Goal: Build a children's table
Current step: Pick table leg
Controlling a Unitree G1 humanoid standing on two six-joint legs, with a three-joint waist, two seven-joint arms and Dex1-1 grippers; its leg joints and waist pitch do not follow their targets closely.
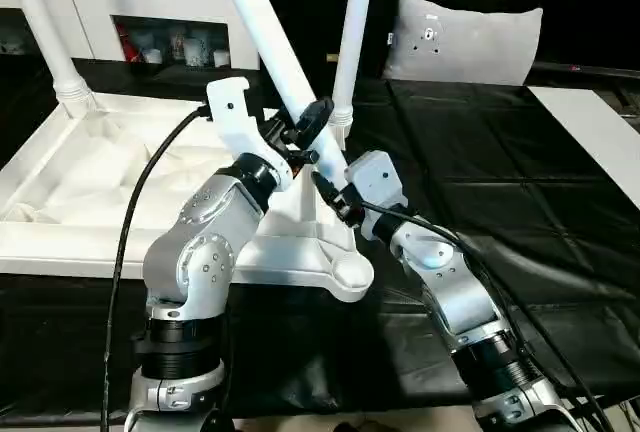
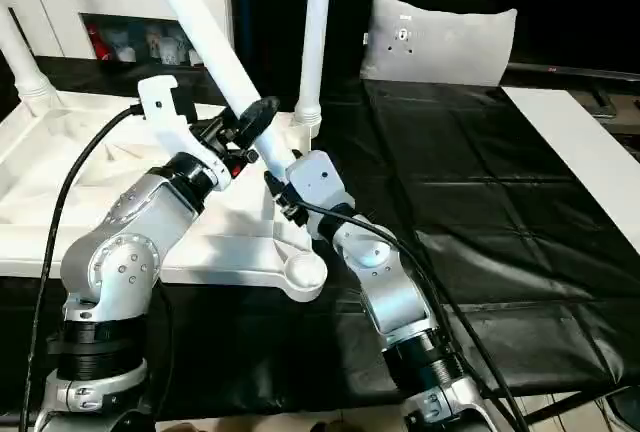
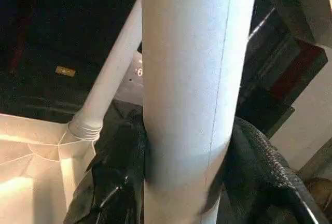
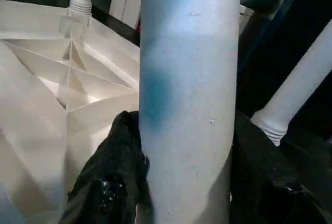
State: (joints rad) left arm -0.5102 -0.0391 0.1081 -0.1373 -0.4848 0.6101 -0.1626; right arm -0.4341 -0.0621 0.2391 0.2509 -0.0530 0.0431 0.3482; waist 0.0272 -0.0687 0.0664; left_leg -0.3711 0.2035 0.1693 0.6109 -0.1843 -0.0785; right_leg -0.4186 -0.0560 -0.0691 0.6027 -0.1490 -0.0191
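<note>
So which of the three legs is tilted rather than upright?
The middle leg, held by both hands, left hand and right hand; the other two stand upright in corner sockets.

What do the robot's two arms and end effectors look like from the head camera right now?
Both forearms are silver metal with rounded joint housings and black ribbed collars near the base. The left arm carries a white bracket at the wrist and a black cable along its outer side. The right arm has a light grey wrist block and black cables. Each end effector has two black textured fingers.
</note>
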